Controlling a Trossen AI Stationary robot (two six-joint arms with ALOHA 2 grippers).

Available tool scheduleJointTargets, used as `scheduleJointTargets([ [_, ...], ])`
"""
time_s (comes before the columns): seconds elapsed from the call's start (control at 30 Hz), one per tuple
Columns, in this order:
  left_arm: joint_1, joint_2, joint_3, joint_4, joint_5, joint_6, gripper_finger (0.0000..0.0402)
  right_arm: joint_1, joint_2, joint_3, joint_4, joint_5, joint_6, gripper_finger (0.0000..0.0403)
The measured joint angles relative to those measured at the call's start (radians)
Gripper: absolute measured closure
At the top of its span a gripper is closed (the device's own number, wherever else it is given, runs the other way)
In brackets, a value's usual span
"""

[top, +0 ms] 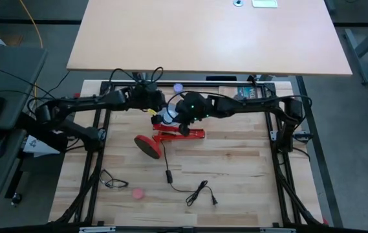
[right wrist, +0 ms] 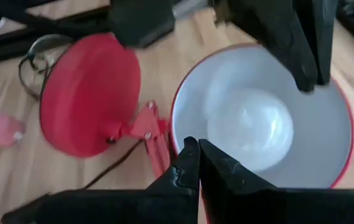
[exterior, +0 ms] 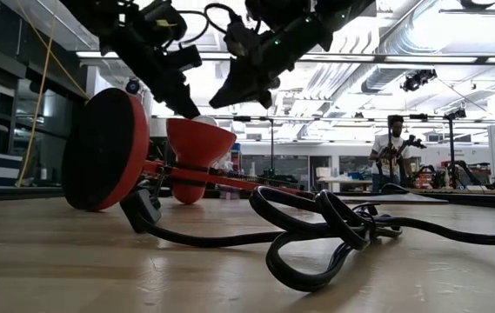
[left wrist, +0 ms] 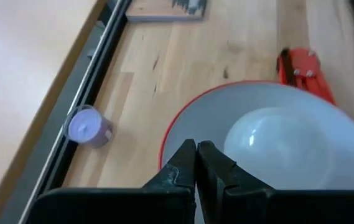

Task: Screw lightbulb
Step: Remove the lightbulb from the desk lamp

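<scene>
- The left gripper is seen closed with nothing between its fingers, held just above the rim of the lamp shade.
- The lightbulb is seated inside the shade, just ahead of and below both grippers.
- The right gripper is likewise closed and empty at the shade's opposite rim.

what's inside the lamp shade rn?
The lightbulb sits inside the red lamp's shade, its frosted white dome facing out. Its screw base and the socket are hidden behind the dome, so how far it is threaded cannot be seen.
</scene>
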Motion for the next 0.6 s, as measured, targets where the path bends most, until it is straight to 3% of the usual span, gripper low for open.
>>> scheduleJointTargets([
  [0.17, 0.000, 0.019, 0.002, 0.025, -0.007, 0.074, 0.0401, 0.019, 0.032, 0.000, 0.040, 0.050, 0.029, 0.0403],
  [0.6, -0.035, 0.052, 0.001, 0.043, -0.060, 0.147, 0.0401, 0.024, 0.066, 0.000, 0.123, 0.053, 0.101, 0.0403],
])
